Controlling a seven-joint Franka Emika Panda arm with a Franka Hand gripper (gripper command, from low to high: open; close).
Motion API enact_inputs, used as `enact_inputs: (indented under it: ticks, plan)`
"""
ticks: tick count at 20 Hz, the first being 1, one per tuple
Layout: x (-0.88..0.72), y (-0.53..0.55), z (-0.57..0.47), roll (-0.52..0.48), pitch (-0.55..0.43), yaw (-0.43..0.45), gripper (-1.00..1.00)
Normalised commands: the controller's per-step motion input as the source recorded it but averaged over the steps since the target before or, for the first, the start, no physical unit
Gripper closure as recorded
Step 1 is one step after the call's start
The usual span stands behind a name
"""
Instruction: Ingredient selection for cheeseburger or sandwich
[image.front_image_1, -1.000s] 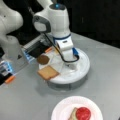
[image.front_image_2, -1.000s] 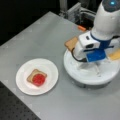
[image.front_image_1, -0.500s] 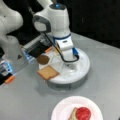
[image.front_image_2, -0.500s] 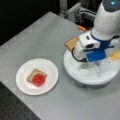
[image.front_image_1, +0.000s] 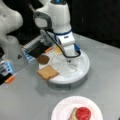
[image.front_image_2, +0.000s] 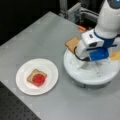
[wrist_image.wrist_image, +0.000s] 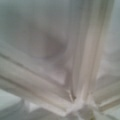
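Note:
In both front views my gripper (image.front_image_1: 71, 57) (image.front_image_2: 89, 67) is lowered into the round white divided tray (image.front_image_1: 82, 72) (image.front_image_2: 75, 67), near its middle. On the tray's rim lie ingredients: a tan toast square (image.front_image_1: 47, 72) (image.front_image_2: 72, 43), a dark brown patty disc (image.front_image_1: 43, 59) and a yellow cheese square (image.front_image_1: 58, 50) (image.front_image_2: 115, 55). The sandwich (image.front_image_1: 80, 114) (image.front_image_2: 37, 78) on the round white plate (image.front_image_1: 62, 110) (image.front_image_2: 50, 70) is a toast square with a red tomato disc on top. The wrist view shows only the tray's white dividers (wrist_image.wrist_image: 77, 75), very close, with no fingers in sight.
The grey table (image.front_image_1: 25, 100) (image.front_image_2: 37, 37) carries both tray and plate. The arm's white base (image.front_image_1: 11, 37) stands at a front view's left, with a dark box (image.front_image_1: 37, 50) behind the tray and a small orange piece (image.front_image_1: 10, 79) (image.front_image_2: 81, 28) nearby.

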Motion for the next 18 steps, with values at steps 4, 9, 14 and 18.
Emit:
enact_inputs:
  ticks: [4, 9, 14, 18]
  plan:
    - [0.12, 0.12, 0.17, -0.042, 0.115, 0.005, -1.0]
    - [0.09, 0.1, 0.17, -0.038, 0.135, -0.003, -1.0]
    - [0.09, 0.08, 0.27, -0.011, 0.174, -0.112, -1.0]
    - [0.11, 0.02, 0.33, 0.024, 0.156, -0.22, -1.0]
